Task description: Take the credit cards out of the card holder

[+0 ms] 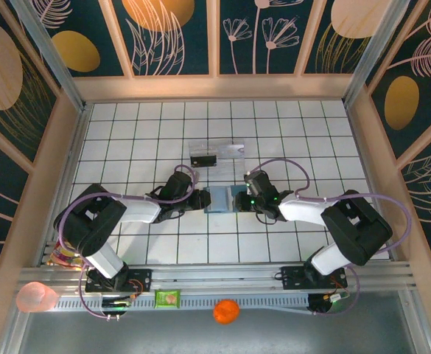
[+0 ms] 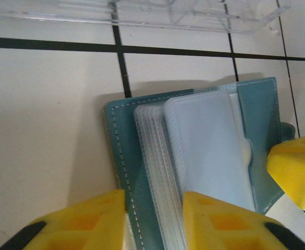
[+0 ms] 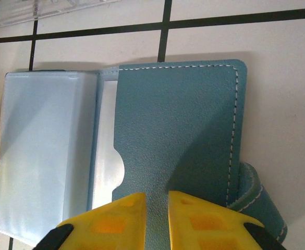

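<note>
Here the card holder [image 1: 222, 200] lies open like a book, with the clear tray [image 1: 216, 153] just beyond it. The left gripper [image 2: 155, 211] straddles the holder's left cover and its plastic sleeves [image 2: 204, 146], jaws partly open; we cannot tell whether they pinch yet. The right gripper [image 3: 157, 208], jaws all but closed, seems to nip the holder's right panel at its near edge. The credit cards [image 3: 108, 172] sit inside the holder, one pale at the pocket's notch. We judge it best to pin both covers flat, then draw one card out along its pocket.
</note>
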